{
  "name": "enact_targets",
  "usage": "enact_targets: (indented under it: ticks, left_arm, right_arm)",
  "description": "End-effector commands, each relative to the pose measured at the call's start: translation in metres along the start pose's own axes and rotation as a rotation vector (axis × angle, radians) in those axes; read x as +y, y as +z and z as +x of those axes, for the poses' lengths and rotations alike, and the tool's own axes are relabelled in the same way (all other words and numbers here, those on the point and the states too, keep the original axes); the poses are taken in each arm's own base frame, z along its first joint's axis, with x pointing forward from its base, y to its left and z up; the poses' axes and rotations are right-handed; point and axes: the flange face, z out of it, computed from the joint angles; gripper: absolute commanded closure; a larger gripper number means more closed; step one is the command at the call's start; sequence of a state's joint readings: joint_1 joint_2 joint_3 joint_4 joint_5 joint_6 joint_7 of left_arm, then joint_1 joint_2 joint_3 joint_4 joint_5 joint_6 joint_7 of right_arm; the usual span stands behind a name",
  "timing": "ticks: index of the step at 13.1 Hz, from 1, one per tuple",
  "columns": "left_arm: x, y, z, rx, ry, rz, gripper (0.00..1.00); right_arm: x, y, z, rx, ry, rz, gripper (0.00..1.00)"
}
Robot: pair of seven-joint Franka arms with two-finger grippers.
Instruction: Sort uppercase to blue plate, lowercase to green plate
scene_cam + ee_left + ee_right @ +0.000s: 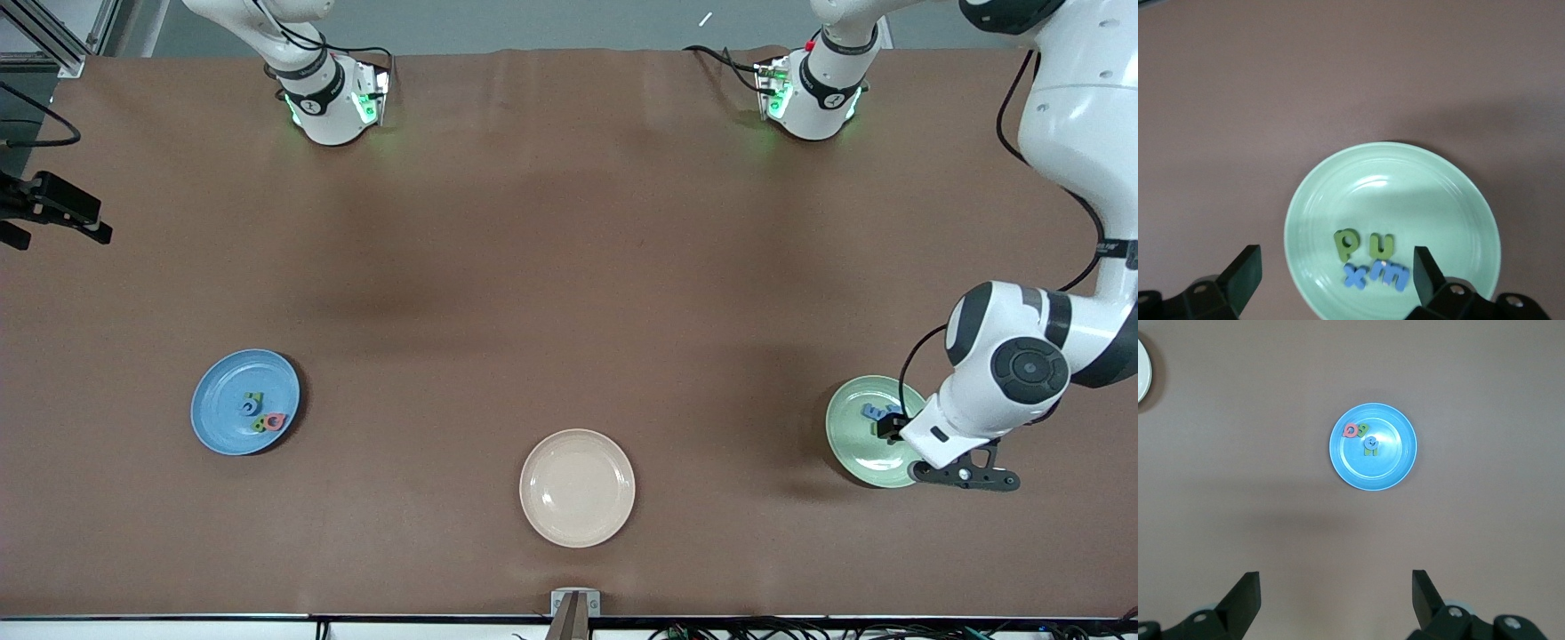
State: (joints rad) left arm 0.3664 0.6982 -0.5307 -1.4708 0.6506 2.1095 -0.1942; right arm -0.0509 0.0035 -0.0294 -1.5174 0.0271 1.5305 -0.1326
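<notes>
In the front view the cream plate (577, 488) lies nearest the camera, close to the middle of the surface's (569, 249) near edge, and it holds nothing. The blue plate (245, 402) sits toward the right arm's end, the uppercase letters (262, 414) clustered on it. The green plate (873, 431) sits toward the left arm's end, partly covered by the left gripper (889, 427) hanging low over it; a few lowercase letters (876, 412) show beside the jaws. The right gripper itself is at the far left edge of this view.

The left wrist view shows the left gripper (1337, 270) with jaws spread wide and empty, just above the green plate (1431, 193), where four lowercase letters (1373, 260) lie together.

The right wrist view shows the right gripper (1336, 595), jaws also open and empty, high over bare surface, waiting, with the blue plate (1388, 470) and four uppercase letters (1362, 437) below.

No letter remains loose; sorting looks complete.
</notes>
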Motion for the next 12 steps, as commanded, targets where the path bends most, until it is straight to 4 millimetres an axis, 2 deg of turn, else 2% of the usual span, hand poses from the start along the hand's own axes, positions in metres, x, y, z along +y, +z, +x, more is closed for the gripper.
enact_targets:
  ticks: [1, 3, 4, 5, 6, 7, 9, 12]
  left_arm:
    - [-0.001, -0.078, -0.006, 0.032, 0.028, 0.067, 0.00]
    - [0.004, -0.131, -0.013, 0.039, 0.032, 0.107, 0.00]
    - [0.018, -0.153, -0.019, 0.023, 0.033, 0.089, 0.00]
    - [0.023, -0.177, -0.026, 0.016, 0.011, 0.054, 0.00]
    - [0.019, -0.198, -0.034, 0.004, -0.031, 0.002, 0.00]
    - [0.013, -0.214, -0.043, -0.013, -0.067, -0.039, 0.00]
    - [0.018, -0.241, -0.058, -0.047, -0.092, -0.081, 0.00]
    - [0.022, -0.277, -0.070, -0.050, -0.110, -0.120, 0.00]
  right_arm:
    - [-0.001, -0.001, -0.006, -0.021, -0.005, 0.008, 0.00]
    - [-0.001, -0.001, -0.006, -0.022, -0.005, 0.008, 0.00]
    - [-0.002, -0.001, -0.006, -0.021, -0.006, 0.008, 0.00]
    - [-0.002, -0.001, -0.006, -0.022, -0.006, 0.008, 0.00]
    - [-0.002, -0.001, -0.006, -0.024, -0.006, 0.009, 0.00]
    - [-0.002, -0.001, -0.007, -0.024, -0.006, 0.009, 0.00]
    - [-0.002, -0.001, -0.007, -0.027, -0.006, 0.009, 0.00]
    - [-0.003, -0.002, -0.006, -0.018, -0.008, 0.006, 0.00]
